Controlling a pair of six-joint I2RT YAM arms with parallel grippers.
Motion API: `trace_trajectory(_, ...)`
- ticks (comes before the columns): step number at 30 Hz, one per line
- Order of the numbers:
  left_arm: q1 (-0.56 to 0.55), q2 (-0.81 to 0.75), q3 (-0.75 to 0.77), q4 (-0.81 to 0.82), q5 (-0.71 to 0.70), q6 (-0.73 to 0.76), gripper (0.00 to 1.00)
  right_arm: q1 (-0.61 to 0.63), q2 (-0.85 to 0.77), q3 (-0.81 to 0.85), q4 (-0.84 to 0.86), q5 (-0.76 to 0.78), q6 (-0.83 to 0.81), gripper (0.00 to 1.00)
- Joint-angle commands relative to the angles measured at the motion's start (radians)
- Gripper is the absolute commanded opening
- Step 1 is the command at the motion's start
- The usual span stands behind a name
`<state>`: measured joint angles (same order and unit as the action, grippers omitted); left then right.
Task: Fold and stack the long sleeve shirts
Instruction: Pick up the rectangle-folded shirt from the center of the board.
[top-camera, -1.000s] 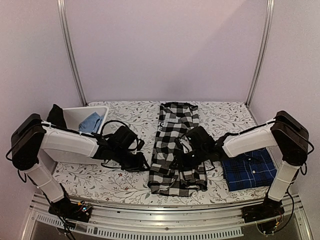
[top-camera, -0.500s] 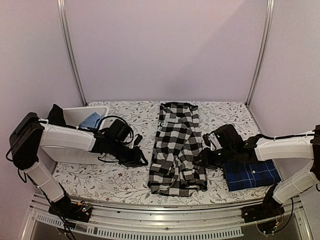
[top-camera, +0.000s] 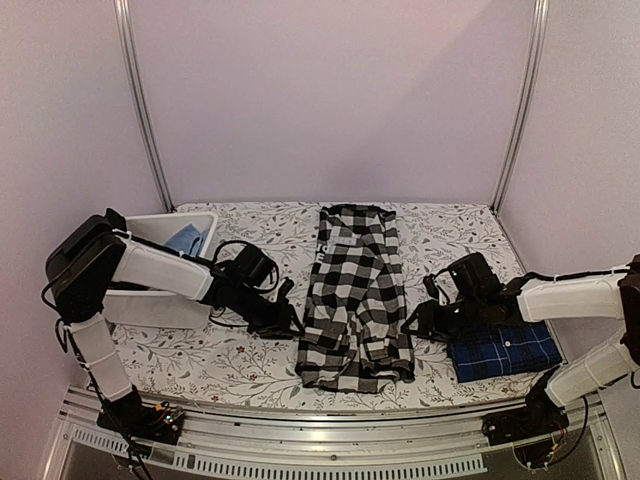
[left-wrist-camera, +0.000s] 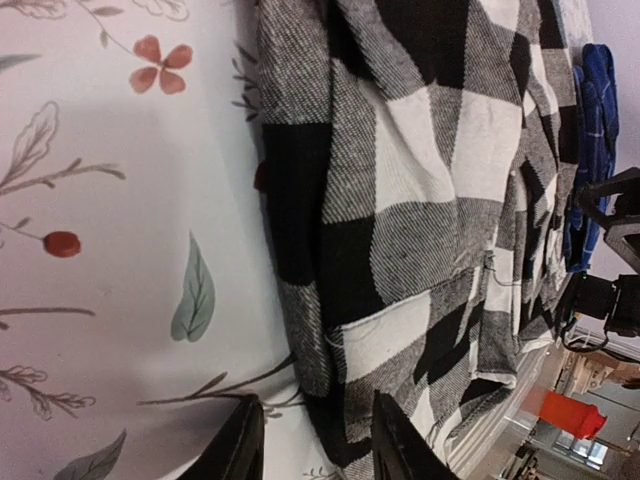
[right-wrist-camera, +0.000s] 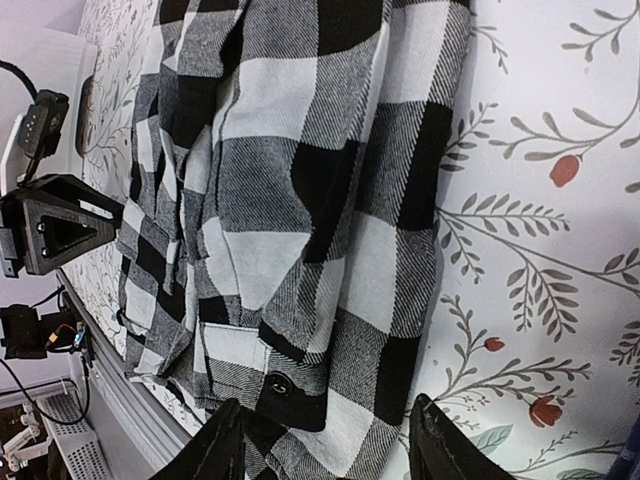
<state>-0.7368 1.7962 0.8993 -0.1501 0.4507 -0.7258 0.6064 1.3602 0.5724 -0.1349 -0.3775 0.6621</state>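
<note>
The black-and-white buffalo check shirt (top-camera: 355, 290) lies folded into a long strip down the middle of the table, collar at the far end. My left gripper (top-camera: 290, 322) is low at its left edge near the hem, open, with the shirt's edge (left-wrist-camera: 310, 330) between the fingers (left-wrist-camera: 240, 445). My right gripper (top-camera: 412, 325) is open at the right edge, and the hem with a button (right-wrist-camera: 275, 385) lies between its fingers (right-wrist-camera: 440, 440). The navy blue plaid shirt (top-camera: 505, 345) lies folded at the front right, partly under my right arm.
A white bin (top-camera: 150, 235) holding a blue cloth (top-camera: 185, 240) and a dark item stands at the left. The flower-print tablecloth (top-camera: 240, 365) covers the table. A metal rail (top-camera: 330, 440) runs along the near edge. Upright frame posts stand at the back corners.
My right gripper has drawn back off the check shirt to its right edge. My left gripper has stayed at the shirt's left edge. The shirt looks unchanged.
</note>
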Motion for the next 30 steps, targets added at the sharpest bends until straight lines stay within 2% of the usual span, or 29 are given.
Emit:
trace_trajectory(1, -0.023, 0.042, 0.026, 0.021, 0.024, -0.024, 0.37, -0.007, 0.022, -0.045, 0.05, -0.048, -0.029, 0.55)
trace_trajectory(10, -0.054, 0.071, 0.031, 0.017, 0.041, -0.047, 0.35, -0.004, 0.073, -0.114, 0.197, -0.121, 0.033, 0.56)
trace_trajectory(17, -0.061, 0.062, -0.001, 0.044, 0.065, -0.079, 0.24, 0.01, 0.105, -0.131, 0.249, -0.134, 0.072, 0.54)
trace_trajectory(30, -0.067, 0.063, -0.021, 0.098, 0.108, -0.107, 0.18, 0.057, 0.178, -0.138, 0.323, -0.147, 0.134, 0.41)
